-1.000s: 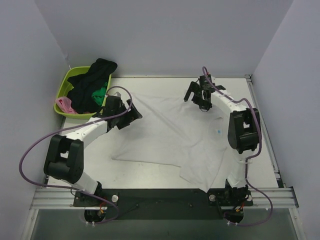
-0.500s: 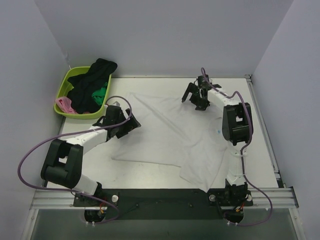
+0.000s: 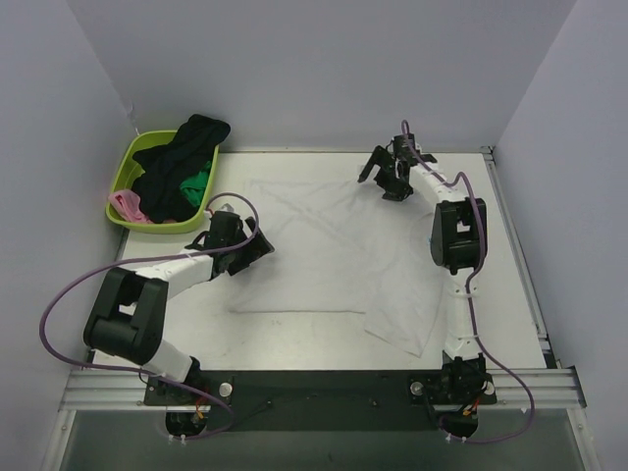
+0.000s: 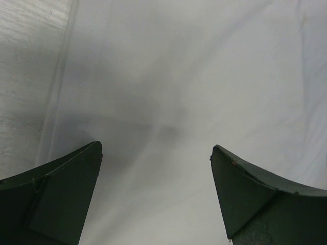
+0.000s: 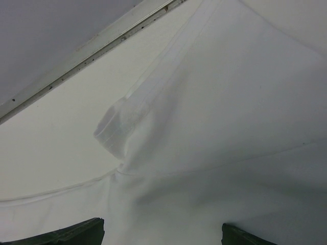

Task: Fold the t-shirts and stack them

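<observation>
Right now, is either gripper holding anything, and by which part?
Nothing is held: the left gripper and right gripper both stand open over the white t-shirt.

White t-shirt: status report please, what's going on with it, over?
Left fingers open, right fingers open, holding nothing. White t-shirt spread on table, not yet folded. Nothing lying on it.

Room above white t-shirt (image 3: 334, 255); lime basket (image 3: 120, 186) far left, walls (image 3: 579, 196) beside table (image 3: 294, 339).

pink t-shirt (image 3: 126, 205) mostly buried under black t-shirt (image 3: 182, 157), right pincer (image 5: 163, 236) cropped at bottom
</observation>
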`<act>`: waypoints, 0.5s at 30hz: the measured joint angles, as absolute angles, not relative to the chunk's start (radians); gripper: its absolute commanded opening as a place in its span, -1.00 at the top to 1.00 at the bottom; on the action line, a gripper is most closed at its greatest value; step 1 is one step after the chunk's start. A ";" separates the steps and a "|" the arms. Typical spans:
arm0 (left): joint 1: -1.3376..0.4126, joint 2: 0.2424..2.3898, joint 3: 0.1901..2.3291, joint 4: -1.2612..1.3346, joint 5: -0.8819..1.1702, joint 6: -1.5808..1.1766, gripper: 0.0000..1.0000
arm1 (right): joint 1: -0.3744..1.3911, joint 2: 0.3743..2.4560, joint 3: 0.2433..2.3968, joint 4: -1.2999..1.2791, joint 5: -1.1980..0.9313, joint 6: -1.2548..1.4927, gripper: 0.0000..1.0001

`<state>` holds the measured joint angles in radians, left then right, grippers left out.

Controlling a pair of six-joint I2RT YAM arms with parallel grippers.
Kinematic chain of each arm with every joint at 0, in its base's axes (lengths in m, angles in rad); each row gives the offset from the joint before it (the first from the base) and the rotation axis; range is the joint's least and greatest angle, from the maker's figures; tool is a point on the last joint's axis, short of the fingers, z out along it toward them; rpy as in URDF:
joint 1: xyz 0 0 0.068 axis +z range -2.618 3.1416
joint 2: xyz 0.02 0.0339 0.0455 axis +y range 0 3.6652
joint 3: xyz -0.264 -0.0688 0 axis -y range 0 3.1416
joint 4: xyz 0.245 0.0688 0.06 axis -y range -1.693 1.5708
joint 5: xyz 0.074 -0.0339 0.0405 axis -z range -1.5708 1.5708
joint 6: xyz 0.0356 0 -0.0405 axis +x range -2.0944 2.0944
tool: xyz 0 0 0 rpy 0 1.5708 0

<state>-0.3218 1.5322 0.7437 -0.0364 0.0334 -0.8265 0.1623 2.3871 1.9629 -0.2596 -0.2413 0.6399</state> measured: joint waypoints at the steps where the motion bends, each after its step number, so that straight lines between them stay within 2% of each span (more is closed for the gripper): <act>1: -0.322 1.533 0.744 -0.036 0.030 -0.826 -0.95 | 0.160 2.397 1.977 -0.261 -0.244 0.640 -1.00; 8: -0.322 1.498 0.744 -0.043 -0.019 -0.830 -0.95 | 0.151 2.418 2.024 -0.286 -0.251 0.623 -1.00; 12: -0.322 1.375 0.755 -0.092 -0.055 -0.826 -0.95 | 0.151 2.393 2.022 -0.309 -0.220 0.579 -1.00; 15: -0.322 1.264 0.794 -0.140 -0.073 -0.809 -0.95 | 0.160 2.297 1.978 -0.320 -0.179 0.543 -1.00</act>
